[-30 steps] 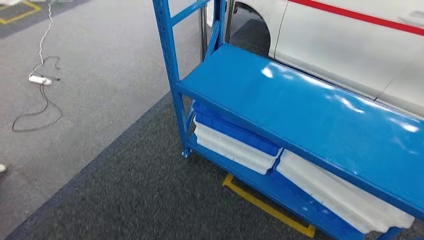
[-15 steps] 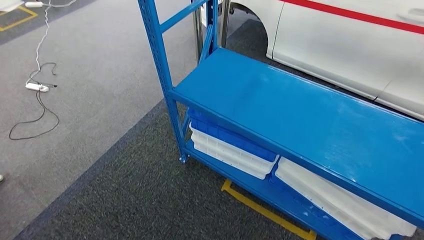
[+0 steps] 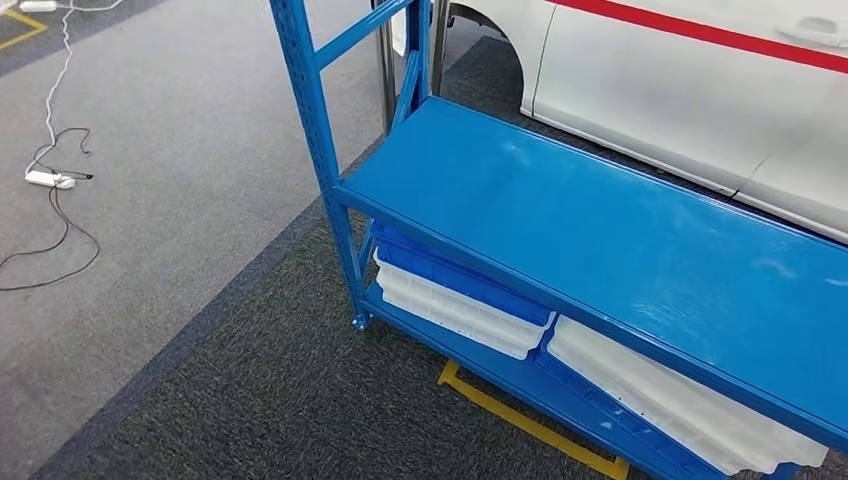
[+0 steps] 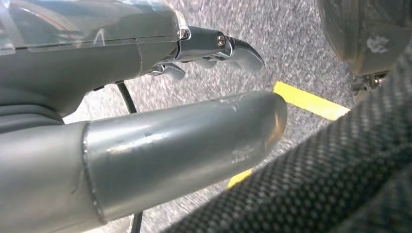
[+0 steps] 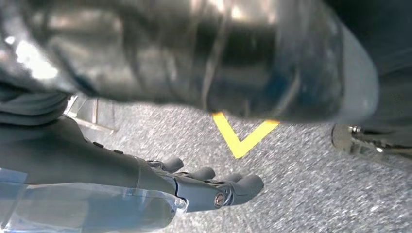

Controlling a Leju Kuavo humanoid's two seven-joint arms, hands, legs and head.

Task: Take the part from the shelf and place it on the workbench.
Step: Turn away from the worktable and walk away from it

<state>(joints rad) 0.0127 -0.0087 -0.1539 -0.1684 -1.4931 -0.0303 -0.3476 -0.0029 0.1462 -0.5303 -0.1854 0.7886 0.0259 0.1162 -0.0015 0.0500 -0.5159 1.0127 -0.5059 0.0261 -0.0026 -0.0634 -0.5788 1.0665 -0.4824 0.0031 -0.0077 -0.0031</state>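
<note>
Shelf (image 3: 600,230) first, from the head view: a blue steel rack with a glossy, bare-looking middle board. On the level below it are stacked trays, a blue tray (image 3: 470,275) on top of white trays (image 3: 450,310), and just beside them another white stack (image 3: 670,400). Honestly I can't tell which of these, if any, is the part. A white car (image 3: 680,100) with a red stripe sits right behind the rack. There's yellow floor tape (image 3: 530,425) on the dark carpet under it, and a power strip (image 3: 48,179) with a loose cable lies well off to the left.

Left wrist view: the left hand (image 4: 121,58) hangs over the carpet near a yellow line, thumb and fingers (image 4: 240,51) stretched out, nothing in it.

Right wrist view: the right hand (image 5: 145,179) is similar, with its fingers (image 5: 228,189) loosely extended and apart, holding nothing above a yellow tape corner (image 5: 240,136).
</note>
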